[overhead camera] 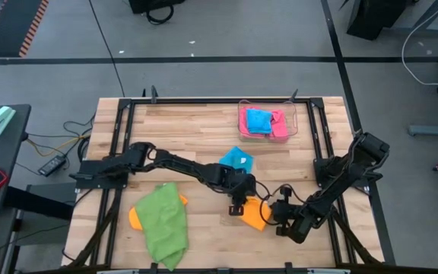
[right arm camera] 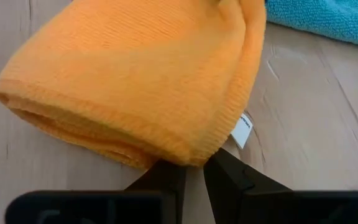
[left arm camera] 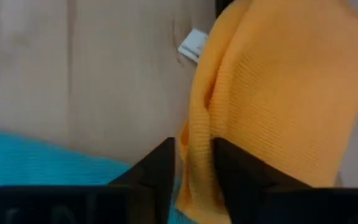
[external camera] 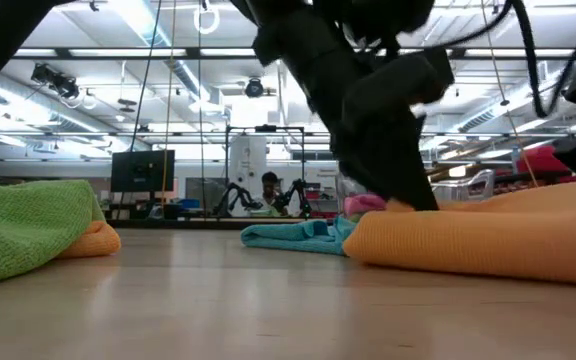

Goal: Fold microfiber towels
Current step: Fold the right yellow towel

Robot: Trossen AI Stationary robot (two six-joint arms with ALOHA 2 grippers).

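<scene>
At the bench's (overhead camera: 204, 125) front, the right tool pinches the folded orange towel (overhead camera: 254, 216); the left tool (overhead camera: 238, 204) is opening at its edge.

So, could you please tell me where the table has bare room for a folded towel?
Bare wood lies left of the clear tray, and beyond the green towel. It is crowded where both pincers meet at the orange towel, beside the blue towel.

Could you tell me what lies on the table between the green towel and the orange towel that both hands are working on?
Only bare wood: in the high view, nothing lies between the green towel and the orange towel.
</scene>
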